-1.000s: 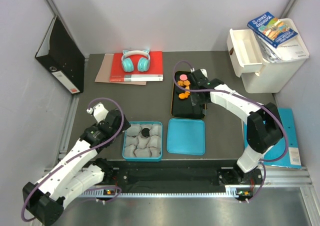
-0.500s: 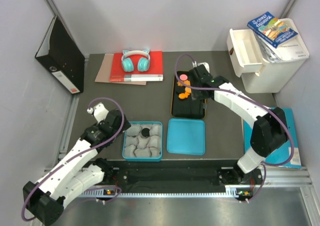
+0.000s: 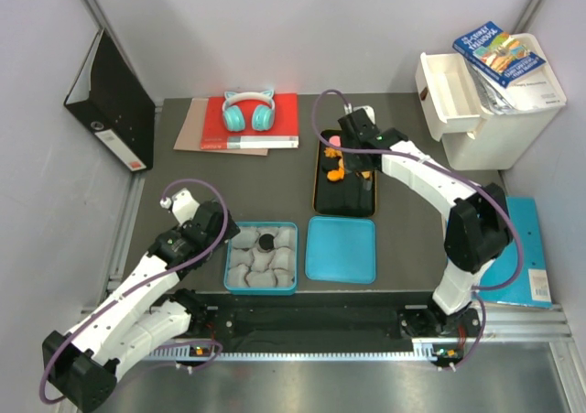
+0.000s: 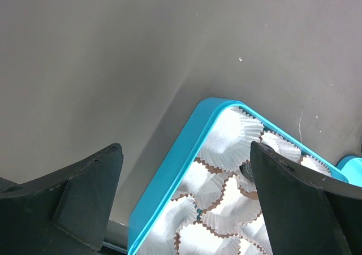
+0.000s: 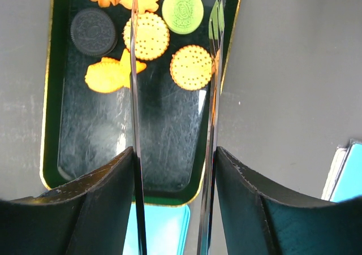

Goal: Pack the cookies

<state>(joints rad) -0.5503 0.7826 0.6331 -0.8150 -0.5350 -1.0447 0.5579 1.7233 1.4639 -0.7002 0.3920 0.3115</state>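
Cookies lie at the far end of a black tray: round orange ones, a green one, a black one and irregular orange ones. From above they show as an orange cluster with a pink one. My right gripper hovers over the tray, shut on thin metal tongs. The tongs' blades stand apart with nothing between them. A blue box holds white paper cups, with one black cookie in a cup. My left gripper is open and empty over the box's left rim.
A blue lid lies right of the box, just below the tray. Headphones on red books sit at the back. A black binder leans at the left wall. A white bin stands at the back right, and a blue book lies at the right.
My right gripper has moved from the tray's right edge leftward and farther back, over the tray's cookie end. The left arm has not moved.
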